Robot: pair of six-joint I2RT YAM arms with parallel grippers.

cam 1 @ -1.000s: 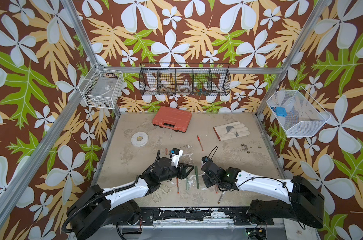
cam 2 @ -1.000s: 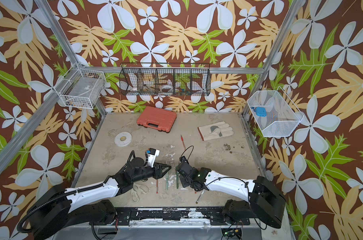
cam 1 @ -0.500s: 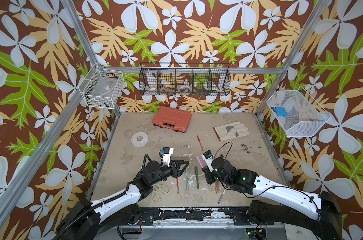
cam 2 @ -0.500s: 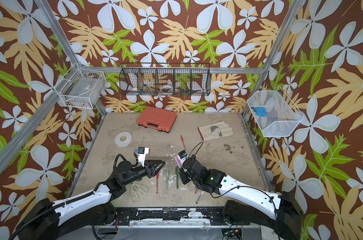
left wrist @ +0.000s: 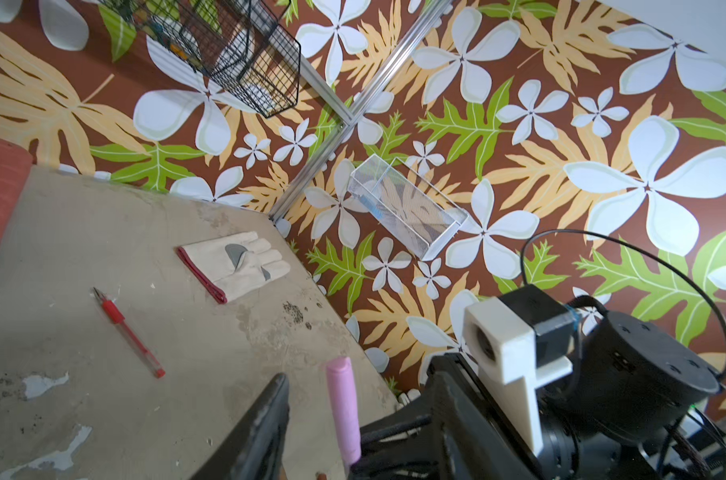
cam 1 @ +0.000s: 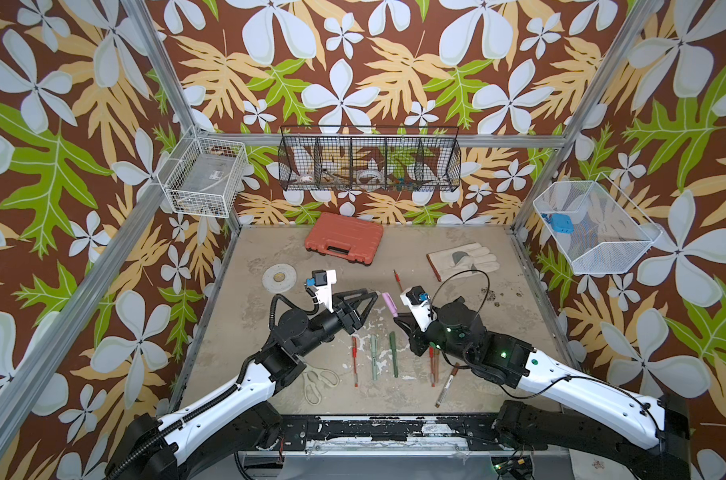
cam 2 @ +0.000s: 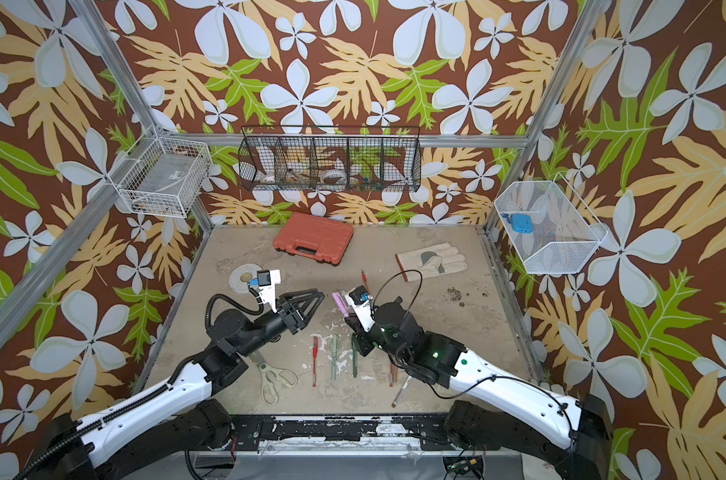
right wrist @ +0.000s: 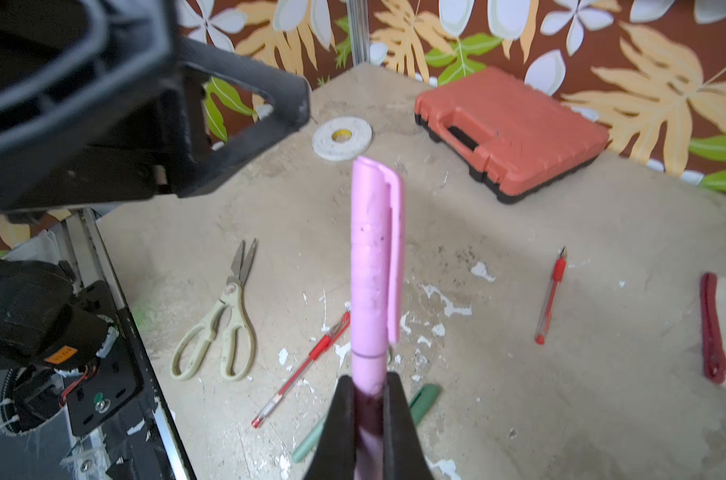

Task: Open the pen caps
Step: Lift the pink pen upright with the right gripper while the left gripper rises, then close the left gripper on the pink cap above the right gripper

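While right end effector (right wrist: 369, 399) clamps pink pen (right wrist: 367, 365) by barrel, pink cap (right wrist: 376, 232) juts free above counter (cam 1: 407, 245) centre. Left end effector (cam 1: 363, 305) gapes empty at cap's 9 o'clock, not touching. Best approach: straddle cap squarely, pinch mid-cap, pull straight along pen axis.

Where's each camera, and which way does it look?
Top views: high at the front, looking down on the table; left arm and right arm show.
Left wrist: on the left arm, facing the glove; both left gripper fingers show.
Right wrist: on the right arm, looking along the pink pen in the right gripper.
Shared: all show the pink pen.
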